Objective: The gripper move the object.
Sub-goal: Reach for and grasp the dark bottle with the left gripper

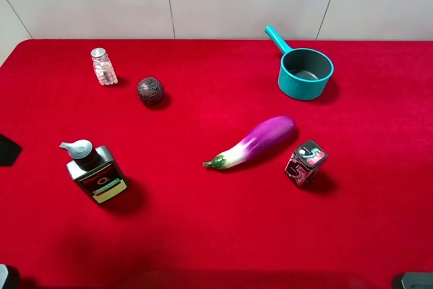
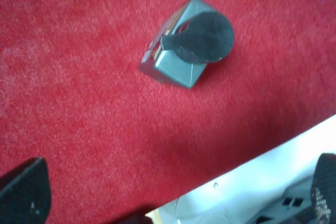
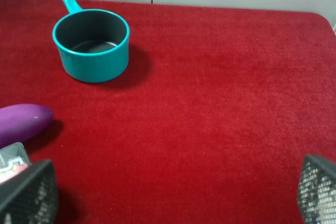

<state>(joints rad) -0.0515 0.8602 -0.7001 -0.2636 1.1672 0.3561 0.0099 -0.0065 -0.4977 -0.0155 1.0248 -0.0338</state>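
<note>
My left pincer [image 2: 173, 196] hangs spread and empty, short of the pump bottle [image 1: 97, 172] (upright, eight o'clock on the counter [image 1: 216, 235]). Wide, I judge, to straddle it.

left jaws wide apart, right jaws wide apart, both empty, pointing downward

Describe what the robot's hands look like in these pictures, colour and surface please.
Only the fingertips show. The right hand has dark grey, flat-ended fingers with a fine criss-cross mesh pattern. The left hand has fingers that look black and blurred; one shows a similar speckled texture. No cables or markings are visible on them, and the arms are out of view.
</note>
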